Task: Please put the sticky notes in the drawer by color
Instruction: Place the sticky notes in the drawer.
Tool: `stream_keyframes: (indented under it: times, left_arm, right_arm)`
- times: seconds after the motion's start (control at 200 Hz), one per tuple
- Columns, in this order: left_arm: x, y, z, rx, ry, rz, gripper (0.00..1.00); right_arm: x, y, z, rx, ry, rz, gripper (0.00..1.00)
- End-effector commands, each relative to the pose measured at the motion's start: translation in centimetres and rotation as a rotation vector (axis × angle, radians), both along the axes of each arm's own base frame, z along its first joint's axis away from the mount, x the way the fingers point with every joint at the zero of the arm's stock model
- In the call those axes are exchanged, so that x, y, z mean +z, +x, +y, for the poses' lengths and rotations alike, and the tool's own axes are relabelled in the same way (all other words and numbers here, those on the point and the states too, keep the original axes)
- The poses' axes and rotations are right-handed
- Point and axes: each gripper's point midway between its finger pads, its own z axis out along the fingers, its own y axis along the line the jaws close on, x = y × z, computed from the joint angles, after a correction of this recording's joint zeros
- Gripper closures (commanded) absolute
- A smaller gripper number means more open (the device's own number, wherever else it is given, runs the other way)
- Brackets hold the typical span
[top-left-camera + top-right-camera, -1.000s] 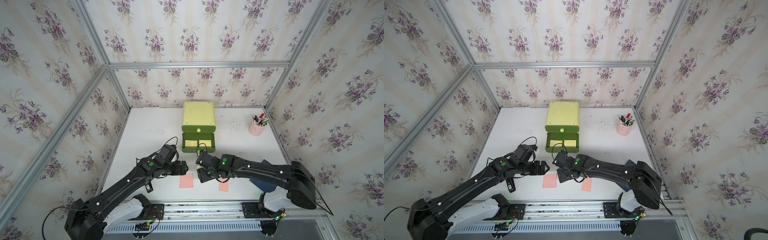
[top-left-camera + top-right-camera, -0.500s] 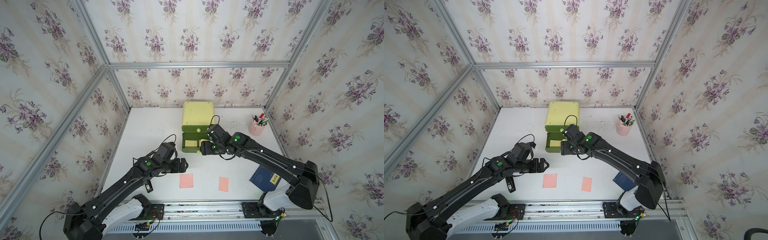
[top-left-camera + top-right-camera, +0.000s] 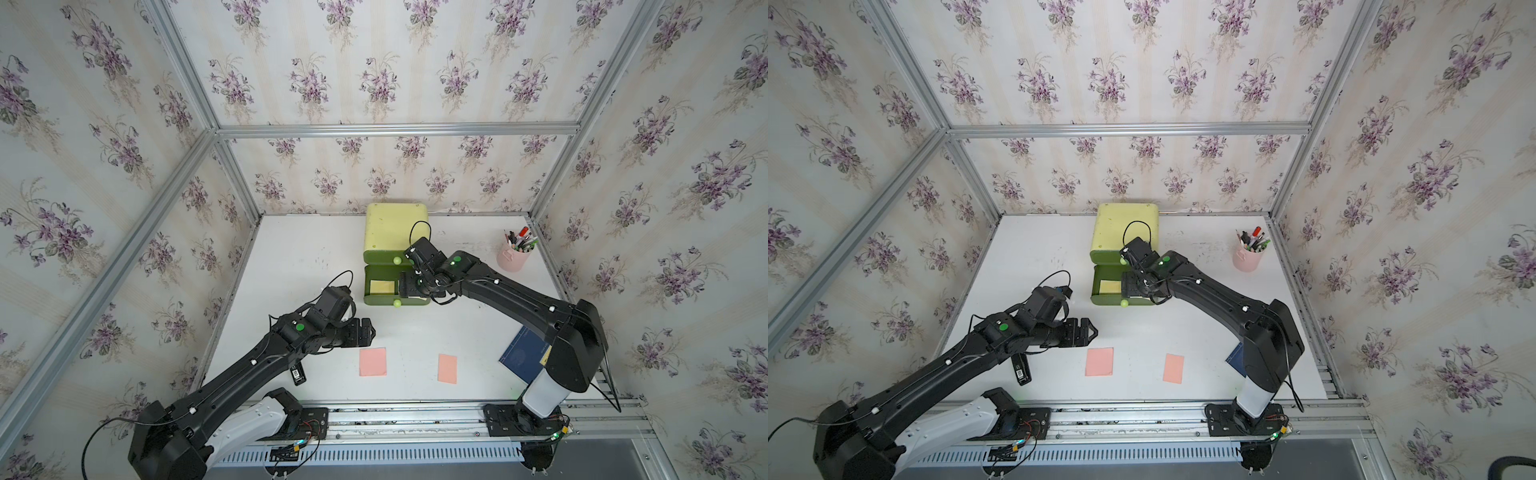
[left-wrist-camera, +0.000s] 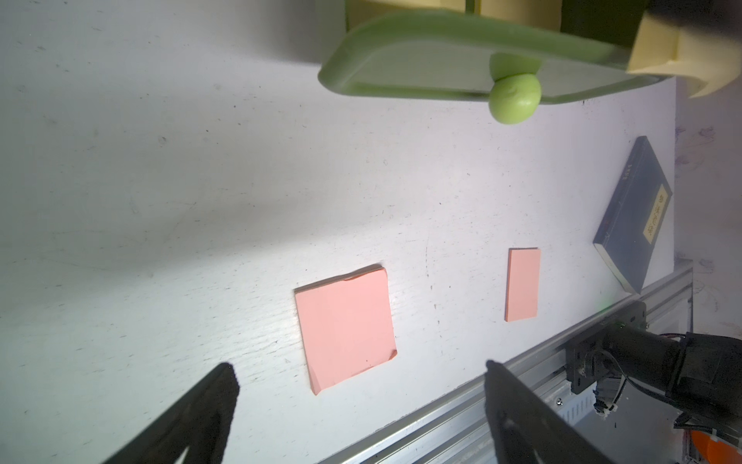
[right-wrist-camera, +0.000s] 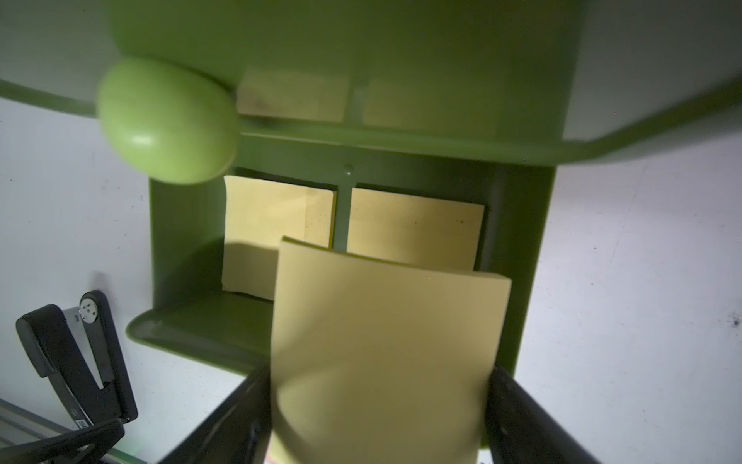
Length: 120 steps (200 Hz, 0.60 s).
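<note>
Drop-off: right end effector pinches yellow note over open drawer; next, let go. Idle left end effector spread, empty.

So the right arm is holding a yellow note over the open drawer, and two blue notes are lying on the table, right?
Not quite. The two notes on the table are pink, not blue, as the left wrist view shows. The rest holds: the right gripper holds a yellow note over the open drawer.
</note>
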Motion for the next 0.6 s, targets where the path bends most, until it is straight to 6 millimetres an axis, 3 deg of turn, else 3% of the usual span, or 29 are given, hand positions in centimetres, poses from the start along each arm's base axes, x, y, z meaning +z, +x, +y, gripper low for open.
stream_keyframes:
  times: [0.0,0.245,0.595]
  left_arm:
    - [0.0,0.1,-0.3,-0.017,-0.005,-0.006,0.06]
    - [0.0,0.1,-0.3,-0.018,-0.006,-0.005,0.06]
    - [-0.3,0.2,-0.5,-0.026,-0.004,-0.001,0.06]
  right_arm:
    - [0.0,0.9,-0.4,-0.017,-0.037,-0.018,0.18]
    - [-0.8,1.5,-0.4,-0.027,-0.053,-0.010,0.17]
    - [-0.2,2.4,-0.8,-0.054,-0.073,-0.049,0.17]
